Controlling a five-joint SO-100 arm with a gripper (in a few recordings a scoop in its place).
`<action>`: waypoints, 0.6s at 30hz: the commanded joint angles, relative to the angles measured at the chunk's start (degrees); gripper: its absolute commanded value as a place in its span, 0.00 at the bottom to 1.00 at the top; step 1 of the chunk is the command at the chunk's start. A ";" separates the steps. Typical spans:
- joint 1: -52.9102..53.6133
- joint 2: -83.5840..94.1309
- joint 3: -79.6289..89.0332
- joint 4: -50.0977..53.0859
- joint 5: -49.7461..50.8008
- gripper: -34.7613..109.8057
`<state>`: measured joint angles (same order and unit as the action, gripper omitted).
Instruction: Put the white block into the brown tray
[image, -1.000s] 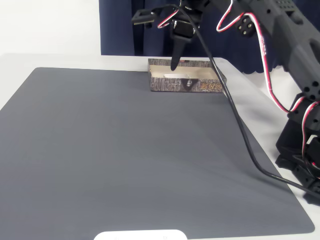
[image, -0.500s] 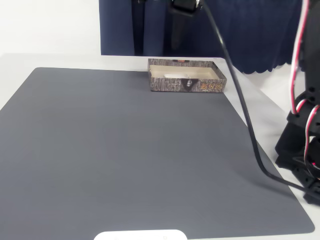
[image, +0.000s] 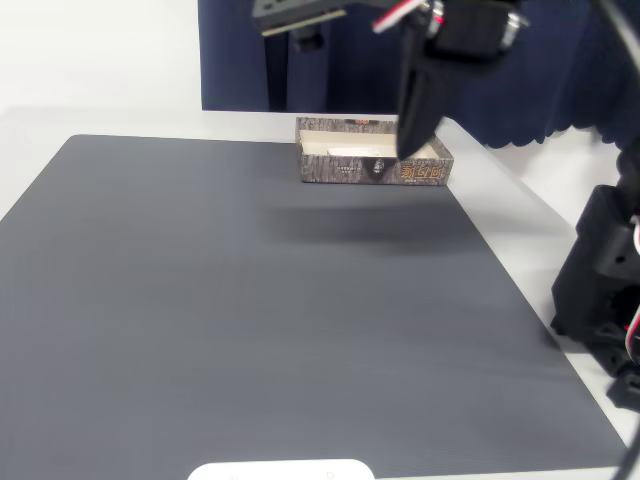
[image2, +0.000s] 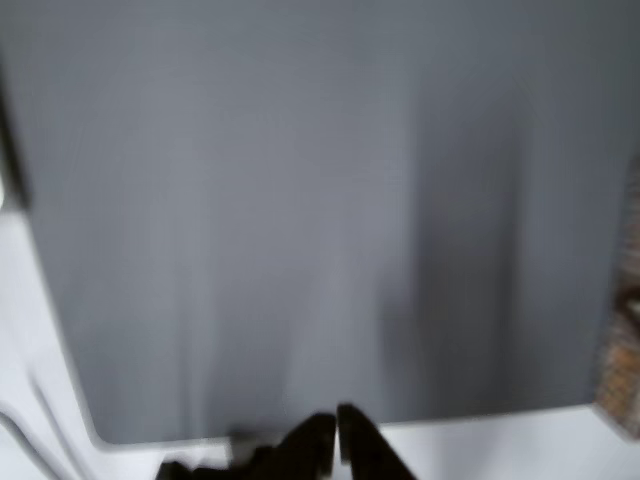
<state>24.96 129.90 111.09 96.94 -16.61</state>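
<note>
So the big grey mat (image: 260, 300) covered most of the white table (image: 500, 170) in the fixed view, and in the wrist view it filled nearly everything, pretty blurry. A dark blue curtain (image: 330, 50) hung behind the table.

The black arm (image: 600, 280) sat at the right edge of the mat, reaching up and over toward the back. The gripper (image: 408, 148) hung in the air in front of the tray's right part, tip pointing down, nothing in it. In the wrist view the two dark fingertips (image2: 318, 445) were pinched together with just a thin slit between them, so closed on nothing.

The brown tray (image: 340, 170) sat at the far edge of the mat, wood-grain walls with little printed marks, pale inside. The white block (image: 350, 151) was lying inside it, a pale bar just visible over the front wall.
</note>
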 joint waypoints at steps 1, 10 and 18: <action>-5.89 8.17 5.45 -3.34 2.20 0.24; -16.52 24.35 26.10 -12.04 7.47 0.24; -19.16 43.15 42.45 -17.84 13.36 0.24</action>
<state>6.24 166.55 151.52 80.16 -4.04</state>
